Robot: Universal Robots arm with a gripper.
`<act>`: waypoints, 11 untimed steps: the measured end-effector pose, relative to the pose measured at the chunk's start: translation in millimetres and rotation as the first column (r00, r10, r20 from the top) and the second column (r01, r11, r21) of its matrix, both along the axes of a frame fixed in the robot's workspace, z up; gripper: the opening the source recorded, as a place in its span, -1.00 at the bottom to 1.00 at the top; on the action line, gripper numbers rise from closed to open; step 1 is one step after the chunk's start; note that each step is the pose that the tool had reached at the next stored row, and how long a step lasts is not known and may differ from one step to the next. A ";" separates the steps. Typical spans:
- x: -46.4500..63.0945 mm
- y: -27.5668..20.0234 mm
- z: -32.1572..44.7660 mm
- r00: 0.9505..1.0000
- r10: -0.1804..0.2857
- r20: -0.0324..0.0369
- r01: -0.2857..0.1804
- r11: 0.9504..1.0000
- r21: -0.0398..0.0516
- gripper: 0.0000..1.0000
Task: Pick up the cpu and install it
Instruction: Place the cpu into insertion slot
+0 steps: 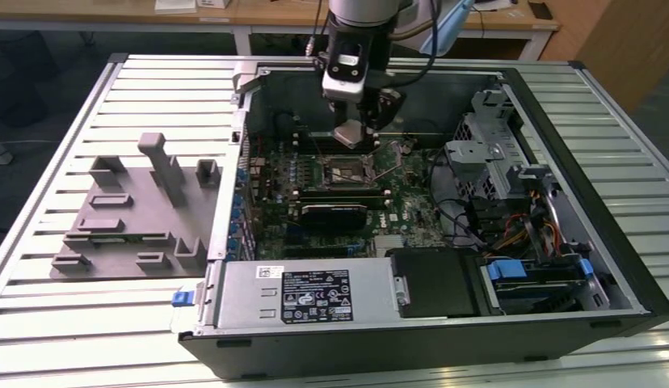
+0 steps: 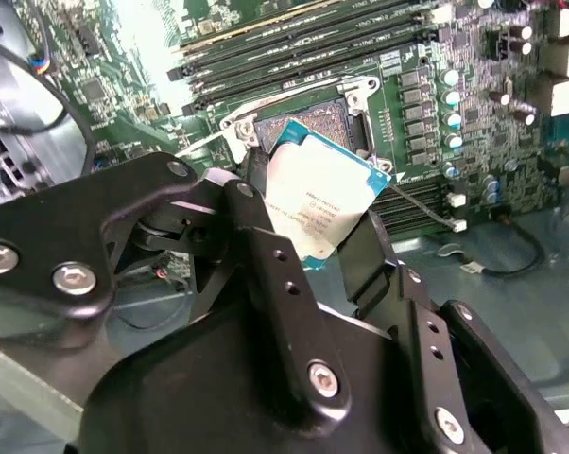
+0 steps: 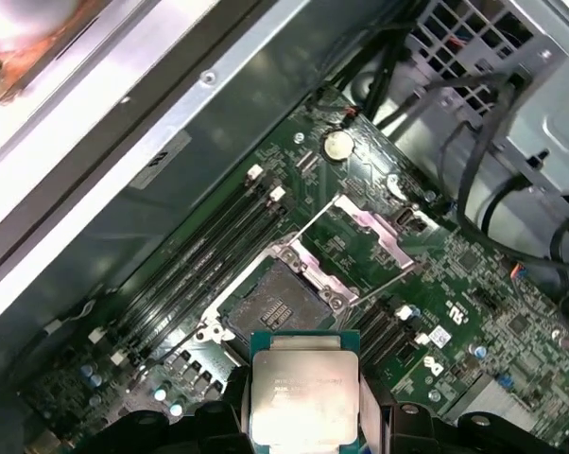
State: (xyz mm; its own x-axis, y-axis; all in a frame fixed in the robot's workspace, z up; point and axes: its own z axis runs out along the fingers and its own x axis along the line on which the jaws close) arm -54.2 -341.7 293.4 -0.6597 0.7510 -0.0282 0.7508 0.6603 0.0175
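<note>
My gripper [image 1: 353, 139] hangs inside the open computer case, shut on the cpu [image 2: 318, 200], a flat silvery square chip with a thin bluish-green rim, also seen as the cpu [image 3: 303, 386] in the first wrist view. The black fingers [image 2: 256, 236] clamp its two opposite edges. The chip is held in the air a little above the motherboard. Just beyond it lies the open socket [image 3: 277, 307] with its metal load plate [image 3: 374, 232] flipped back; the same socket [image 1: 346, 171] sits directly below the gripper in the exterior view.
The case wall [image 1: 248, 137] and a grey fixture [image 1: 140, 210] with blocks lie on the exterior view's left. Memory slots [image 3: 209, 255] flank the socket. Drive cages and cables [image 1: 507, 186] crowd the exterior view's right. A power supply [image 1: 302, 291] sits at the front.
</note>
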 end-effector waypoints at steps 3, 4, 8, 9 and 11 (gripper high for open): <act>0.0 0.0 0.0 0.999 -0.039 0.000 0.039 0.999 0.000 0.08; 0.0 0.0 0.0 0.999 -0.051 0.000 0.051 0.999 0.000 0.08; 0.0 0.0 -0.1 0.995 -0.104 0.000 0.104 0.995 0.000 0.08; 0.0 0.0 -0.1 0.993 -0.117 0.000 0.117 0.993 0.000 0.08; 0.0 0.0 -0.1 0.990 -0.142 0.000 0.142 0.990 0.000 0.08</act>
